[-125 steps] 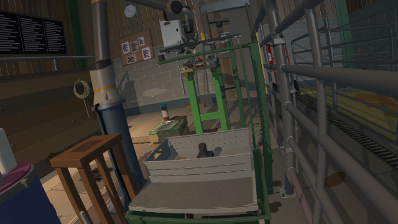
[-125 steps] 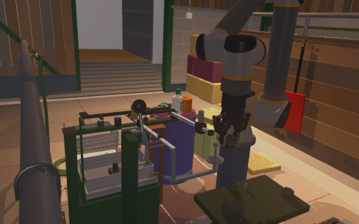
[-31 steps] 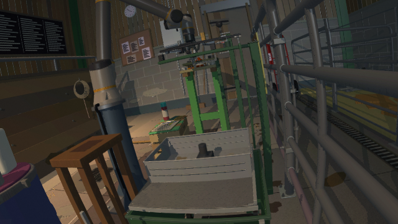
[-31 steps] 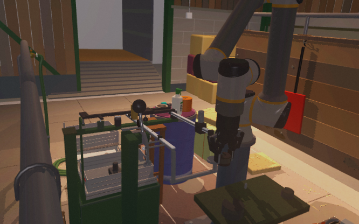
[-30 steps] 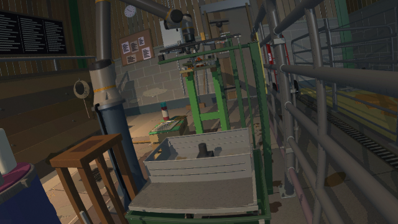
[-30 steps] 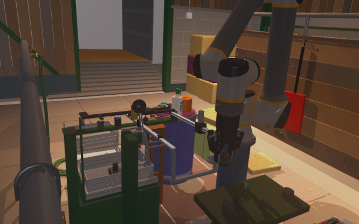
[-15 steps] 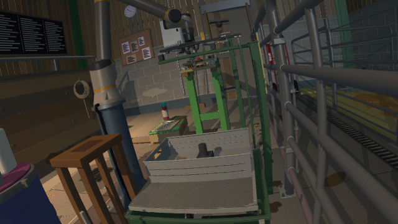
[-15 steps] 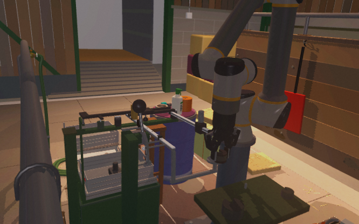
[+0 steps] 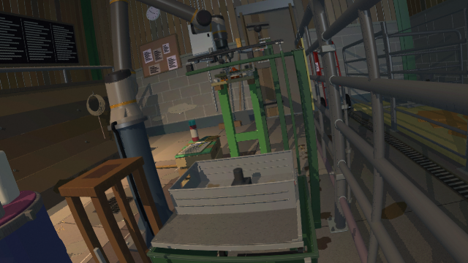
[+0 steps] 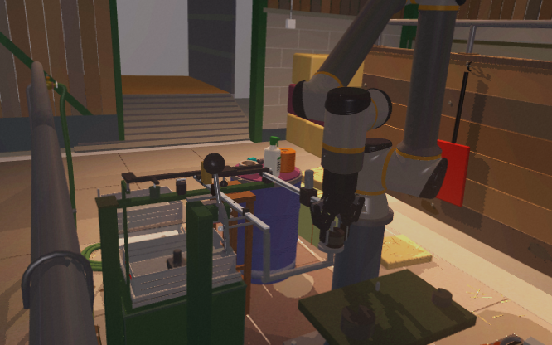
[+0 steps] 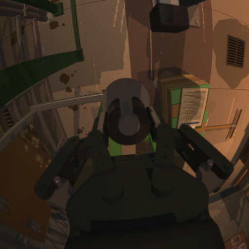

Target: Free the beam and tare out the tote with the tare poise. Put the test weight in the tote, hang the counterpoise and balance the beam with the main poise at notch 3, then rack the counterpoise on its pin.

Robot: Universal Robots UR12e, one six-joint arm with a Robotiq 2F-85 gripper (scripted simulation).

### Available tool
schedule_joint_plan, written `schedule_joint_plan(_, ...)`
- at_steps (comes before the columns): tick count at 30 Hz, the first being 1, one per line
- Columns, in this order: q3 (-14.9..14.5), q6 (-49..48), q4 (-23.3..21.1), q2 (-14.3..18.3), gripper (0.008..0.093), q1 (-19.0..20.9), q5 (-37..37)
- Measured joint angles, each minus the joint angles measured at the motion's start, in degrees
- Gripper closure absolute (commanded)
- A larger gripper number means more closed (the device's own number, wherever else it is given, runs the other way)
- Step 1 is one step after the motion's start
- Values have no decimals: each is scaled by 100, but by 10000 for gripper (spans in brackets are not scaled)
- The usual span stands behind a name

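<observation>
My gripper (image 10: pixel 335 236) (image 11: pixel 129 119) has closed around the counterpoise (image 11: pixel 126 126) (image 10: pixel 335 237), a dark round weight with a grey stem, and I hold it at the free end of the notched grey beam (image 10: pixel 248 188) (image 11: pixel 67 100), over a round grey hanger plate (image 11: pixel 127 93). A dark poise (image 10: pixel 306 195) sits on the beam just left of my wrist. The grey tote (image 9: pixel 236 182) (image 10: pixel 178 253) rests on the scale platform inside the green frame (image 9: pixel 303 146). The dark test weight (image 9: pixel 239 177) (image 10: pixel 176 259) stands in the tote. From the side camera my fingers are hidden behind the frame top.
Behind the scale stand a blue barrel (image 10: pixel 275 224) with bottles on top and a wooden stool (image 9: pixel 106 197). A green bench (image 10: pixel 385 311) with a thin pin (image 10: pixel 377 286) lies below my gripper. Steel pen rails (image 9: pixel 384 120) run along one side. My arm's column (image 9: pixel 128 120) is close by.
</observation>
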Motion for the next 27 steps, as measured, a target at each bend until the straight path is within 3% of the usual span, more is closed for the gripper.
schedule_joint_plan(27,67,-75,-6,-61,934,-75,0)
